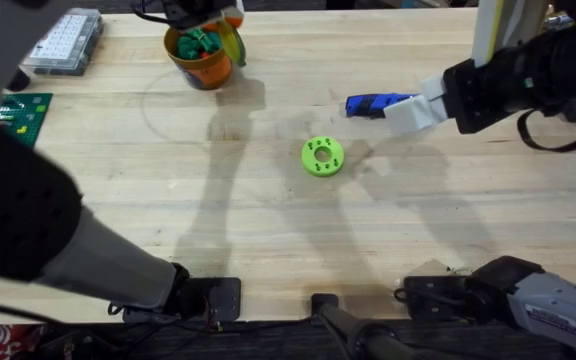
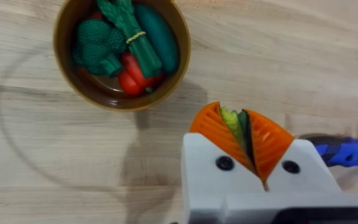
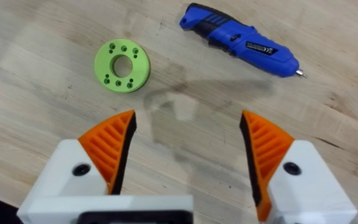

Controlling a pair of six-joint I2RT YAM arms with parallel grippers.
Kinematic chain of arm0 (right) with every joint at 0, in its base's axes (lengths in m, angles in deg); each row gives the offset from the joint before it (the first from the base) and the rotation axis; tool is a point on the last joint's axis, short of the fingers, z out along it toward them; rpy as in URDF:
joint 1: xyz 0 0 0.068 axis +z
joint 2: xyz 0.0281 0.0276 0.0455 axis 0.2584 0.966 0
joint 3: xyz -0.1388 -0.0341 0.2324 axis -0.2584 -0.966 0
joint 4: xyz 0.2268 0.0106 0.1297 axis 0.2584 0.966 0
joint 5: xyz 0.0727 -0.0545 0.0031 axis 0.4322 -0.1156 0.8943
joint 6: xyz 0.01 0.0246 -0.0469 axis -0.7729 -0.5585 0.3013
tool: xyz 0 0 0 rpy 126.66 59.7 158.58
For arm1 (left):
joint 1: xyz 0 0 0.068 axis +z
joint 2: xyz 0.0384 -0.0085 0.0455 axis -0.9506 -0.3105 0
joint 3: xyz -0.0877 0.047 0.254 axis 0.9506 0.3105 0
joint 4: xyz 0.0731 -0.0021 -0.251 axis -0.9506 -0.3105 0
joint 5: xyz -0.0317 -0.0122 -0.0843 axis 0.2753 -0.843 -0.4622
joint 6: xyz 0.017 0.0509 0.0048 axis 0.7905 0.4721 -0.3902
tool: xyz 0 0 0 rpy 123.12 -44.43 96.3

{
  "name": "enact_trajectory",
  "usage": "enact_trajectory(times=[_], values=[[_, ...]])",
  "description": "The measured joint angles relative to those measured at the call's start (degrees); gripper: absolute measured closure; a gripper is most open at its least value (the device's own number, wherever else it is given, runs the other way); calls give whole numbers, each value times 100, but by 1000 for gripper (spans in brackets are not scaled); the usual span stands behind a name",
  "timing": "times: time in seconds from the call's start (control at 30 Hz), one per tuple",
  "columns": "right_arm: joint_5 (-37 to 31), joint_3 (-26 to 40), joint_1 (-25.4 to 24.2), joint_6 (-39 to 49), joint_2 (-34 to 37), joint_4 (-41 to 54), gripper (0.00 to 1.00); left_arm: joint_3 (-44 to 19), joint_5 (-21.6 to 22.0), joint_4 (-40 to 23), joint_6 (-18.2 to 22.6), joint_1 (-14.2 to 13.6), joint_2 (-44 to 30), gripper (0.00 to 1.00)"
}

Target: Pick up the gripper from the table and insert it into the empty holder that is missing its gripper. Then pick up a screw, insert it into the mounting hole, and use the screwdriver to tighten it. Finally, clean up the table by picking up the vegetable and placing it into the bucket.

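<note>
The left end effector [image 2: 248,140] hangs above the wooden desk [image 2: 278,56], its orange ribbed pads clamping a thin yellow-green vegetable [image 2: 232,124] just beside the round orange bucket [image 2: 64,59], which holds toy vegetables. The right end effector [image 3: 188,155] gapes wide over bare wood near the blue screwdriver [image 3: 241,40] and a flat green disc [image 3: 122,66].

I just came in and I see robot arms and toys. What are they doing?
Two robot arms are tidying a wooden table. The left end effector is shut on a thin yellow-green and dark item, just beside the orange bucket, which already holds toy vegetables. The right end effector hangs open above the table, holding nothing, near the blue screwdriver and a green disc with holes, both lying on the wood.
</note>
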Motion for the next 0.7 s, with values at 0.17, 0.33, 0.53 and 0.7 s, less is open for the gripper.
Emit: enact_trajectory(times=[0.17,0.33,0.53,0.7], values=[[3,0,0,28,3,41,28,20,20,-24,36,-22,-275,974],[3,-2,0,64,5,-59,28,20,77,-22,54,3,-250,973],[3,-2,0,72,5,-74,28,-13,199,-32,272,86,-248,975],[3,-1,0,72,4,-76,28,-335,278,-69,587,282,-248,973]])
